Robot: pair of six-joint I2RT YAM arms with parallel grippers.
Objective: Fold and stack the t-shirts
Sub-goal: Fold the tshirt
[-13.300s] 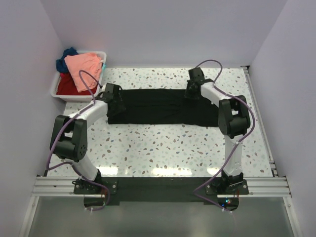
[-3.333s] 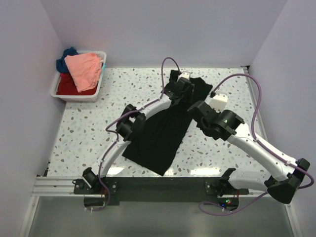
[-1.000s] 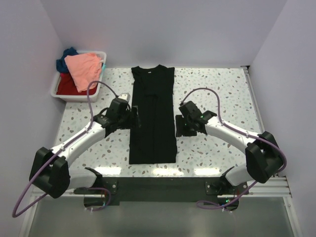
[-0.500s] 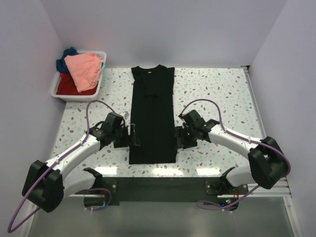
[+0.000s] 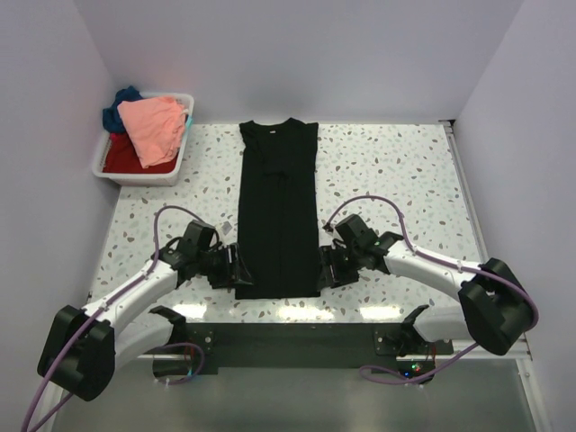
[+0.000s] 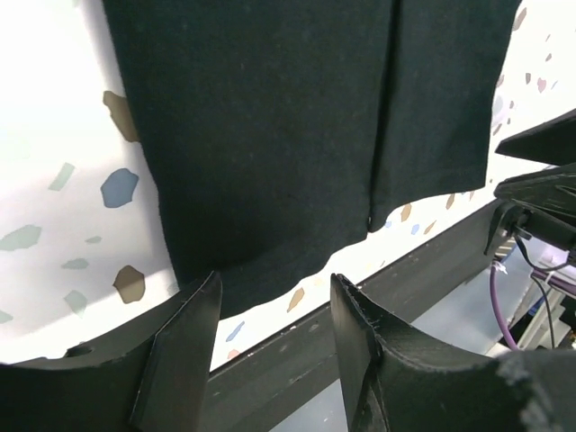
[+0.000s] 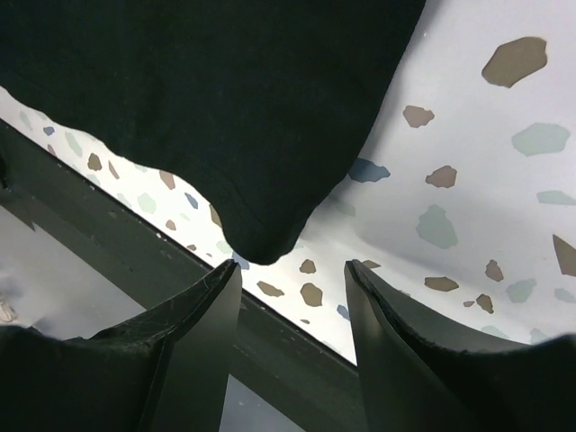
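Now poised at black t-shirt (image 5: pixel 277 207) hem corners: left end effector (image 6: pixel 274 283) and right end effector (image 7: pixel 292 268) part-open, empty; soft, limp cloth, best pinched there.

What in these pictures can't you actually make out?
- Top view: the red shirt and blue shirt in the bin are mostly buried under the pink shirt.
- Wrist views: most of the black shirt is cut off by the frame edge.
- Whether the left pincer or right pincer touches cloth is unclear.
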